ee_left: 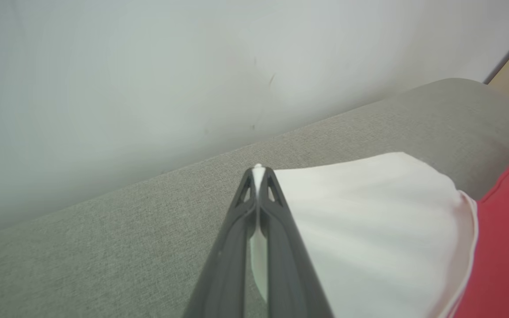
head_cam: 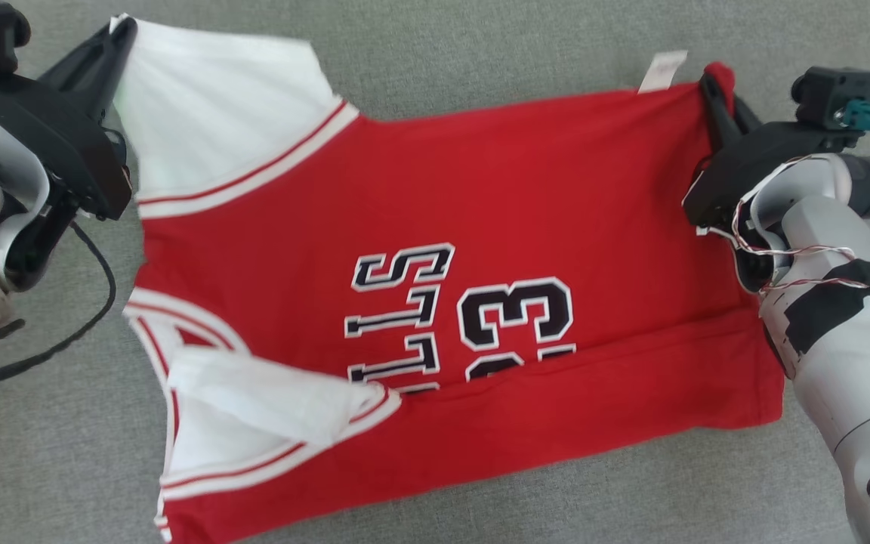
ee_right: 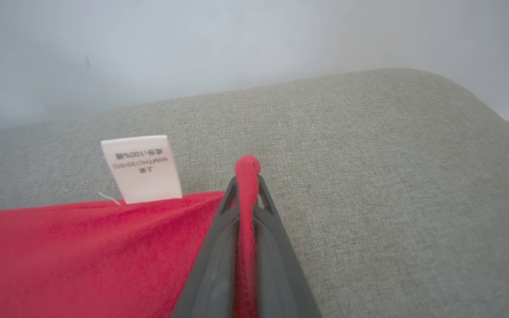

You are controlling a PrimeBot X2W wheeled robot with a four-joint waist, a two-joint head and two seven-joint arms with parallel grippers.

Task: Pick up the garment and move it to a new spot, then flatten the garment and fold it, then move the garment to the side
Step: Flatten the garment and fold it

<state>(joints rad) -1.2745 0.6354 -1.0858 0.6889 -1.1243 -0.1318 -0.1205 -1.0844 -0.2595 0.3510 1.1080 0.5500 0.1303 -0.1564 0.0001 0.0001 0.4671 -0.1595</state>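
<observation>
The garment (head_cam: 435,227) is a red jersey with white sleeves and black-and-white lettering, spread across grey upholstery. Its near long edge is folded over the lettering. My left gripper (head_cam: 121,34) is shut on the far white sleeve (ee_left: 369,212) at the upper left; white cloth shows between its fingertips (ee_left: 259,176). My right gripper (head_cam: 711,79) is shut on the far red hem corner (ee_right: 246,176) at the upper right, with red cloth pinched between the fingers. A white care label (ee_right: 142,168) sticks up from the hem beside it.
The grey fabric surface (head_cam: 480,68) extends all around the jersey. A pale wall (ee_left: 148,66) rises just behind its far edge. A black cable (head_cam: 95,295) hangs from my left wrist beside the jersey's far shoulder.
</observation>
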